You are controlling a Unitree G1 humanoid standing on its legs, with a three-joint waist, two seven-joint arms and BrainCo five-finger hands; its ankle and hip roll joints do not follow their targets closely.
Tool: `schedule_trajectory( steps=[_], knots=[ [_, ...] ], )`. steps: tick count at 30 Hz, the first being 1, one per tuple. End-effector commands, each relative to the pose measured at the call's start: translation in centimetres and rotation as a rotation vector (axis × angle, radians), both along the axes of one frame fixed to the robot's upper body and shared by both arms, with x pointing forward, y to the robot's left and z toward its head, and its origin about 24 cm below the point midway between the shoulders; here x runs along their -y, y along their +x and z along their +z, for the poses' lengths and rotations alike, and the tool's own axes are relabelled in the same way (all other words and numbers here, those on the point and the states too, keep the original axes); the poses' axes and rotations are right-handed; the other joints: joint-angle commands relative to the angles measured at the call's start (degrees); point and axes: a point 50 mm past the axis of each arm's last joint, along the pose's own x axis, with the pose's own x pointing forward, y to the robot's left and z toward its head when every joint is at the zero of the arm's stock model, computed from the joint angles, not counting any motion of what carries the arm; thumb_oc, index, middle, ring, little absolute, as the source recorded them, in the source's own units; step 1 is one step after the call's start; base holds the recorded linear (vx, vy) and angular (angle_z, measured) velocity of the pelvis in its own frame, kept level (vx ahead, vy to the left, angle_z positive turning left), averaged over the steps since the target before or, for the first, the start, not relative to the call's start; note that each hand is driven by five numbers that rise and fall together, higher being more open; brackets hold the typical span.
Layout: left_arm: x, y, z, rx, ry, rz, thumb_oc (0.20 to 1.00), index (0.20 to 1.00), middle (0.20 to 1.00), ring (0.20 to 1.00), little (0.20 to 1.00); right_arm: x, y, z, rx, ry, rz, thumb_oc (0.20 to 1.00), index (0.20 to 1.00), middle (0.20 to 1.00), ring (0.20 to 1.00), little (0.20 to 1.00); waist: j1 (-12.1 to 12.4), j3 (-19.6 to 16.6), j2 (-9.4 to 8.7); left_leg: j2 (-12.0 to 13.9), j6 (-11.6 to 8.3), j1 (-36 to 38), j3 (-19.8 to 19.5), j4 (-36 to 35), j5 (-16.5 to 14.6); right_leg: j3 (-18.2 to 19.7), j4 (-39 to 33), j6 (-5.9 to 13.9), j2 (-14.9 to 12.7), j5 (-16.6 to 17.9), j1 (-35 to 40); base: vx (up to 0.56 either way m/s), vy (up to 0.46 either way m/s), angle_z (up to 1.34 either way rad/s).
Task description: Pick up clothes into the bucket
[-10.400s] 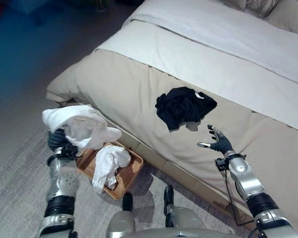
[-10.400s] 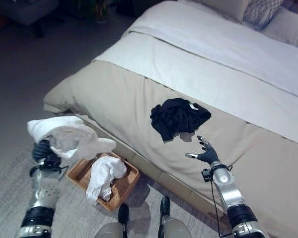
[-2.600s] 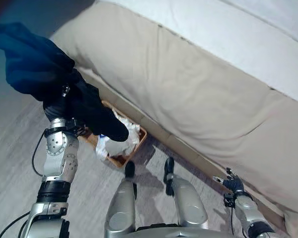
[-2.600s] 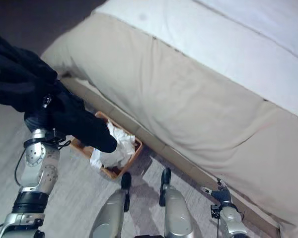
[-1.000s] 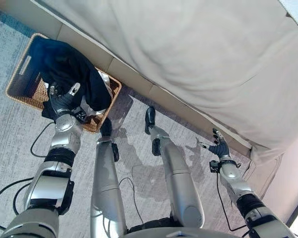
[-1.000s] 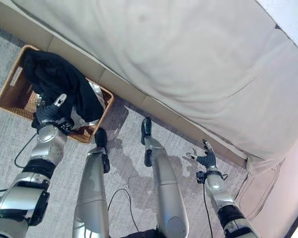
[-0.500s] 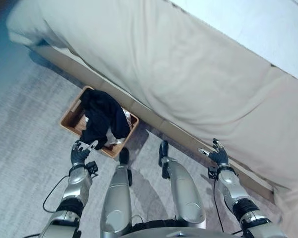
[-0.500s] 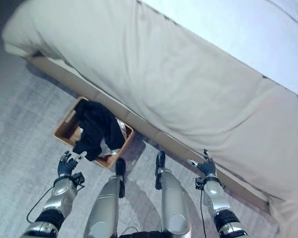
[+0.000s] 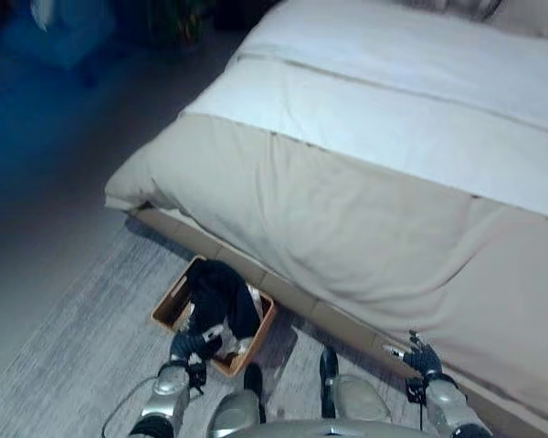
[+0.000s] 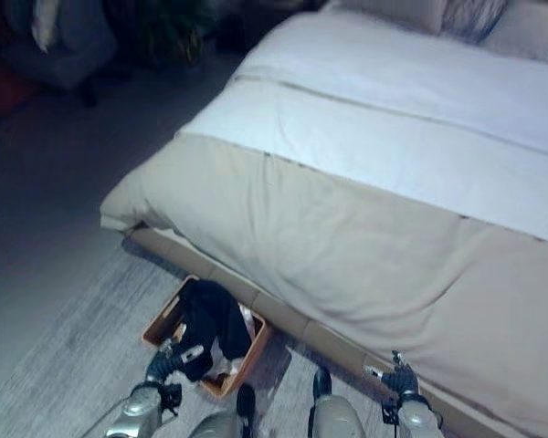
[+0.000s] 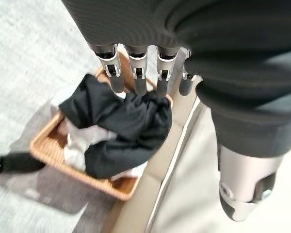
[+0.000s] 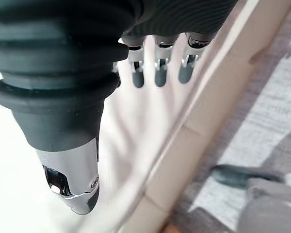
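Beside the bed (image 9: 365, 228), your black garment (image 9: 221, 294) lies in the wicker basket (image 9: 169, 308); left hand (image 9: 187, 345) and right hand (image 9: 422, 358) hang empty, fingers relaxed.

Black garment (image 11: 121, 131) over white cloth (image 11: 80, 145), tan woven basket (image 11: 46, 150) — beige bedcover (image 9: 365, 228), grey rug (image 9: 82, 356)

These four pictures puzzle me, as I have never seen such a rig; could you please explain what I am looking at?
A humanoid robot stands beside a bed and looks down. Two pictures come from the cameras in its head; the other two come from cameras on its wrists, looking along the fingers. On the carpet by the bed sits a wicker basket with a black garment lying over white clothes. The left hand hangs open near the basket and holds nothing. The right hand is open too, beside the bed's edge.
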Motion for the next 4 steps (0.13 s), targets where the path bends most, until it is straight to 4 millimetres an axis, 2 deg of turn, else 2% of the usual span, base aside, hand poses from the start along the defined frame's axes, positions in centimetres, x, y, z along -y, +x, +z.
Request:
schedule_trajectory(
  steps=[1, 3, 4],
  knots=[
    [-0.7, -0.5, -0.2, -0.037, 0.040, -0.073, 1.000, 1.000, 1.000, 1.000, 1.000, -0.8, 0.7, 0.0, -0.004, 0.012, 0.074, 1.000, 1.000, 1.000, 1.000, 1.000, 0.4, -0.6, -2.95, -2.8, -0.59, -2.8, 0.3, 3.6, 1.1, -1.4, 0.5, 2.38, -2.6, -1.0, 3.6, 0.06, -0.038, -0.04],
    [-0.3, -2.7, -1.4, -0.117, -0.011, -0.028, 1.000, 1.000, 1.000, 1.000, 1.000, -1.3, -0.6, -0.8, -0.058, 0.049, 0.077, 1.000, 1.000, 1.000, 1.000, 1.000, 0.9, -2.2, -3.48, -2.5, -0.91, -0.9, 0.9, 4.8, 0.2, -1.4, -1.9, 2.04, -2.2, -1.0, 7.1, 0.08, -0.054, -0.01],
    [-0.3, -2.7, -1.4, -0.117, -0.011, -0.028, 1.000, 1.000, 1.000, 1.000, 1.000, -1.3, -0.6, -0.8, -0.059, 0.050, 0.077, 1.000, 1.000, 1.000, 1.000, 1.000, 0.9, -2.1, -3.48, -2.5, -0.91, -0.8, 0.9, 4.8, 0.2, -1.4, -2.0, 2.04, -2.2, -1.0, 7.2, 0.06, -0.036, 0.02]
  ],
)
